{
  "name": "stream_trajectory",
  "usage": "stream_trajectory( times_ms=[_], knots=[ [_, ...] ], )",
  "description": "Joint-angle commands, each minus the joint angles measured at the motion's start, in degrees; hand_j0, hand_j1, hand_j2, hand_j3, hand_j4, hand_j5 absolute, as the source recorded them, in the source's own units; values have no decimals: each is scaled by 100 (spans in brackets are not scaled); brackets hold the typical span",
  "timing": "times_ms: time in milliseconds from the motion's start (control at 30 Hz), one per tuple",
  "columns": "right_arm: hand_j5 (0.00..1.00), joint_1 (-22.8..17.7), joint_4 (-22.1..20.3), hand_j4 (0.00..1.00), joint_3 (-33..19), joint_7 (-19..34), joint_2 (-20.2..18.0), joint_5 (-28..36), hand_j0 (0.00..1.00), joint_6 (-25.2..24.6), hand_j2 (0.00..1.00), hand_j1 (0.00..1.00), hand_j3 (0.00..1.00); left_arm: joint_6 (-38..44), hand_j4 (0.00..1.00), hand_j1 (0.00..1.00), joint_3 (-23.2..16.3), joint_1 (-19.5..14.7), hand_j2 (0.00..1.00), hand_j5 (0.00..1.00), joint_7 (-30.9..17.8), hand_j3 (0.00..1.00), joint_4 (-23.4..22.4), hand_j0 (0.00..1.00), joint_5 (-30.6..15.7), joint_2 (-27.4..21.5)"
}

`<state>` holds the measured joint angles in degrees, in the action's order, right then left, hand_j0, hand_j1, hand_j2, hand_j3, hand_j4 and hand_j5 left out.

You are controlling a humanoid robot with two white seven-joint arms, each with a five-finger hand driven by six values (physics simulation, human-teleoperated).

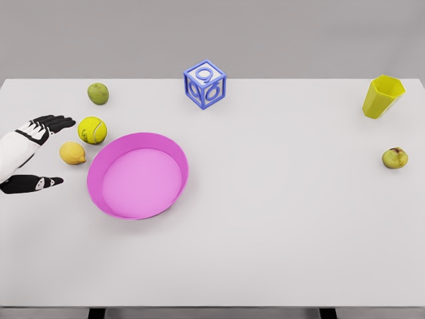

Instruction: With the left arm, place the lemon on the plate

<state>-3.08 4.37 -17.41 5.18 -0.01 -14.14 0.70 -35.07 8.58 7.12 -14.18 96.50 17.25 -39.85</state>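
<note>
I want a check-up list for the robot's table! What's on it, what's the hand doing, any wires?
Surface: white table, flat.
Job's things: lemon on the table, left of the pink plate; plate holds nothing.
Clutter: tennis ball, green fruit, blue cube, yellow cup, small apple.
Hands: left hand open beside the lemon, not touching it; right hand not in view.
Cables: nothing seen.
Surroundings: plain grey wall.
</note>
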Motion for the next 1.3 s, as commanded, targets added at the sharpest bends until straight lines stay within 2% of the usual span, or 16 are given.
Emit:
stream_trajectory(
  times_ms=[0,267,333,433,467,533,567,600,667,700,800,867,933,1000,1133,1267],
  knots=[
    [100,0,2,100,1,1,1,-1,100,0,100,100,100,7,100,100,12,0,100,100,3,100,1,100,-29,-5],
    [100,0,2,100,1,1,1,-1,100,0,100,100,100,7,100,100,21,0,100,100,3,100,18,100,-117,39],
    [100,0,2,100,1,1,1,-1,100,0,100,100,100,7,100,100,47,0,100,100,3,100,71,100,-599,-14],
    [100,0,2,100,1,1,1,-1,100,0,100,100,100,7,100,100,135,-9,100,100,21,100,-26,100,-767,-5],
    [100,0,-6,100,1,1,1,-1,100,0,100,100,100,7,100,100,161,0,100,100,29,100,36,100,-1118,-5],
    [100,0,2,100,1,1,1,-1,100,0,100,100,100,7,100,100,231,0,100,100,56,100,194,100,-1303,39],
    [100,0,2,100,1,1,1,8,100,0,100,100,100,7,100,100,345,9,100,100,56,100,308,100,-1312,57],
    [100,0,2,100,1,1,1,-1,100,0,100,100,100,7,100,100,644,0,100,100,56,100,484,100,-1312,293],
    [100,0,2,100,1,1,1,-1,100,0,100,100,100,7,100,100,802,-18,100,100,56,100,669,100,-1286,663],
    [100,0,2,100,1,1,1,8,100,0,100,100,100,7,100,100,803,-18,100,100,56,100,669,100,-1277,672],
    [100,0,2,100,1,1,1,-1,100,0,100,100,100,1185,100,100,785,0,100,100,47,100,669,100,-1268,751],
    [100,0,2,100,1,1,1,-1,100,0,100,100,100,1756,100,100,741,26,100,100,29,100,678,100,-1181,970],
    [100,0,2,100,1,1,1,-1,100,0,100,100,100,2179,100,100,715,26,100,100,29,100,669,100,-724,1313],
    [100,0,2,100,1,1,1,-1,100,0,100,100,100,2812,100,100,715,35,100,100,29,100,669,100,-310,1893],
    [100,0,2,100,1,1,1,-1,100,0,100,100,100,3163,100,100,750,44,100,100,38,100,660,100,-310,2429],
    [100,0,2,100,1,1,1,-1,100,0,100,100,100,3445,100,100,768,53,100,100,47,100,616,100,-372,2456]
  ],
)
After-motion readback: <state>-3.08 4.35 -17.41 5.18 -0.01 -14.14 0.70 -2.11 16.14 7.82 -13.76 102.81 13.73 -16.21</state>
